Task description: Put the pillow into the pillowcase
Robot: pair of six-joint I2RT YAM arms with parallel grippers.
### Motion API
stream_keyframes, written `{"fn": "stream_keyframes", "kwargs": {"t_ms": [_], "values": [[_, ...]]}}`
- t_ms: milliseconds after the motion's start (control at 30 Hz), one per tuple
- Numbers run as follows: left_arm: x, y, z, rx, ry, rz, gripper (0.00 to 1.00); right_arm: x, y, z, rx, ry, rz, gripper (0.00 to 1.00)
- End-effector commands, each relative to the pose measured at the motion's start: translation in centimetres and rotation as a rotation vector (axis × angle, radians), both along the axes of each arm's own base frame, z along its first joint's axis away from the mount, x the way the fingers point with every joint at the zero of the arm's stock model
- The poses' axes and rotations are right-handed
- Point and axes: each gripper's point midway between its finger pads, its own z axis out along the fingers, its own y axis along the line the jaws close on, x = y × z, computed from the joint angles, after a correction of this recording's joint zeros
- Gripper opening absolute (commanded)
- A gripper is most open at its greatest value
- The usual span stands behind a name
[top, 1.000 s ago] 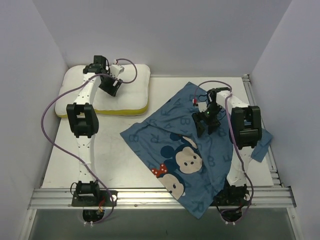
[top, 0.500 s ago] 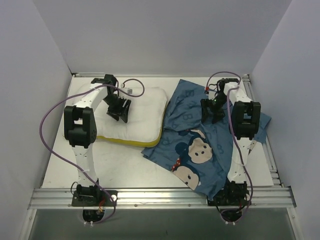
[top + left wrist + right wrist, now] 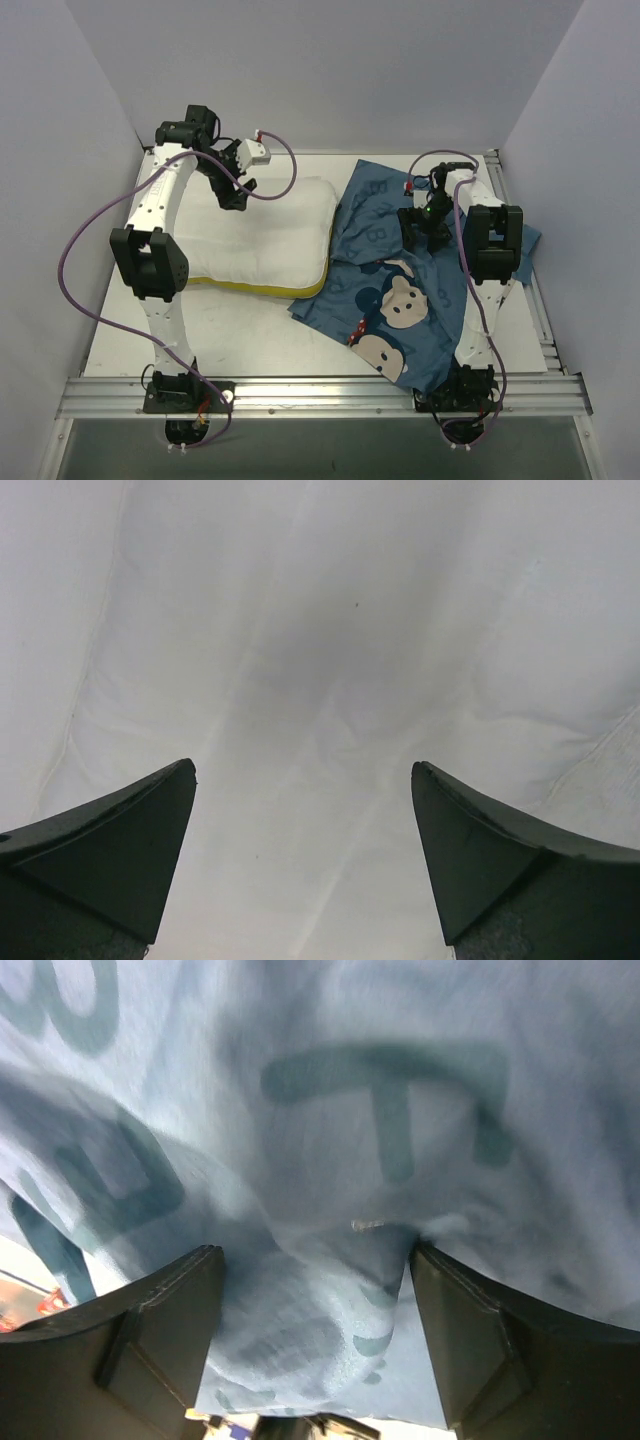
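Since half a second ago the left gripper (image 3: 235, 198) has risen higher above the pillow (image 3: 280, 235), while the pillow and the pillowcase (image 3: 390, 300) lie almost where they did. In the left wrist view, the left gripper (image 3: 305, 870) has its fingers spread wide with nothing between them, above the pillow's (image 3: 330, 630) plain white cover. The pillow lies flat on the table (image 3: 250, 340) in the left half of the overhead frame, its yellow band (image 3: 260, 285) along the lower edge. Its right end touches the pillowcase, which is spread crumpled over the right half, with mouse faces (image 3: 405, 303) showing toward the lower right. The right gripper (image 3: 425, 232) sits on the pillowcase's upper part. In the right wrist view, the right gripper (image 3: 315, 1340) is open over the pillowcase (image 3: 400, 1090), which lies loose between its fingers.
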Motion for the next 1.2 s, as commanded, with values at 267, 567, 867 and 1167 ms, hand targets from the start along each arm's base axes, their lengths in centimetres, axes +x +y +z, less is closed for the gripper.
{"fn": "stream_keyframes", "kwargs": {"t_ms": [267, 567, 867, 1167], "values": [[-1.8, -6.0, -9.2, -0.009, 0.109, -0.463, 0.97, -5.1, -1.2, 5.4, -0.037, -0.032, 0.113, 0.89], [-2.7, -3.1, -20.4, 0.321, 0.206, -0.542, 0.85, -8.2, -1.8, 6.3, -0.037, 0.003, 0.157, 0.91], [-2.3, -2.1, -10.8, 0.122, 0.183, -0.283, 0.0, -12.7, 3.2, 6.1, 0.109, 0.086, 0.279, 0.75], [-0.3, 3.7, 3.8, -0.224, 0.166, 0.325, 0.0, -14.6, 10.2, 3.4, 0.173, 0.249, 0.393, 0.76]]}}
